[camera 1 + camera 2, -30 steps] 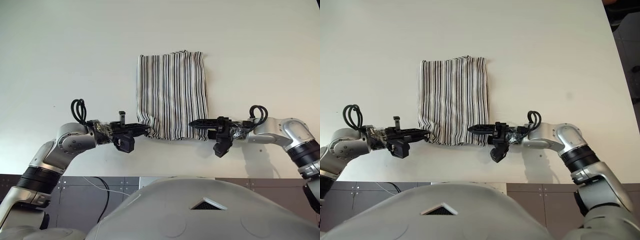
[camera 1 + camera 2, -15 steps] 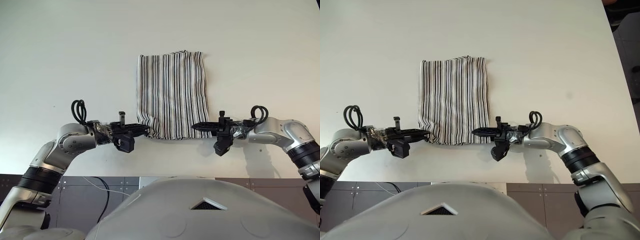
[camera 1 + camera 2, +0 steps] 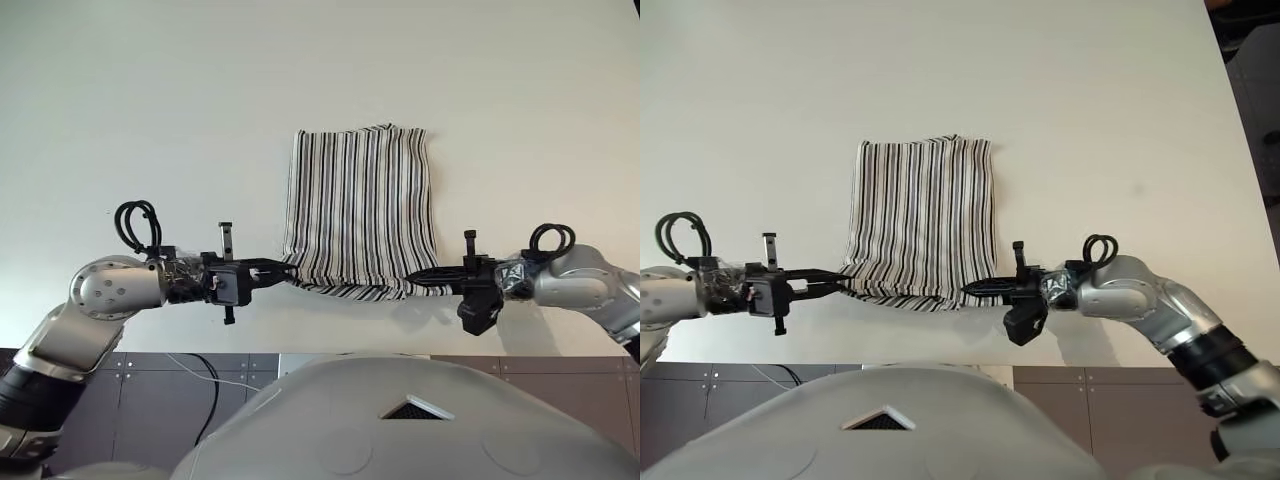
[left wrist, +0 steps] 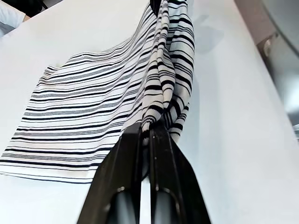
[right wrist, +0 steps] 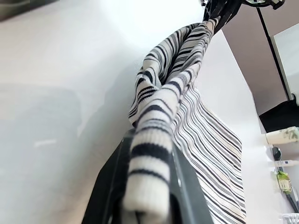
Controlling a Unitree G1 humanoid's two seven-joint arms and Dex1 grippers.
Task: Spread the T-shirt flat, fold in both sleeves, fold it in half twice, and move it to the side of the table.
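Note:
The black-and-white striped T-shirt [image 3: 360, 205] lies folded into a narrow rectangle on the white table [image 3: 150, 110]. Its near edge is lifted off the surface and sags between my two grippers. My left gripper [image 3: 282, 268] is shut on the near left corner; the left wrist view shows the cloth bunched between the fingers [image 4: 140, 140]. My right gripper [image 3: 428, 277] is shut on the near right corner, and in the right wrist view the fabric [image 5: 154, 116] is pinched in its jaws. The far edge of the T-shirt rests flat on the table.
The near table edge [image 3: 330, 350] runs just below both grippers. The table's right edge [image 3: 1240, 130] is well away from the T-shirt. Wide bare table lies to the left, right and beyond the cloth.
Both grippers have closed on the near corners and lifted the near edge of the T-shirt off the table. Both arms have drawn back toward the near edge. The view has not shifted.

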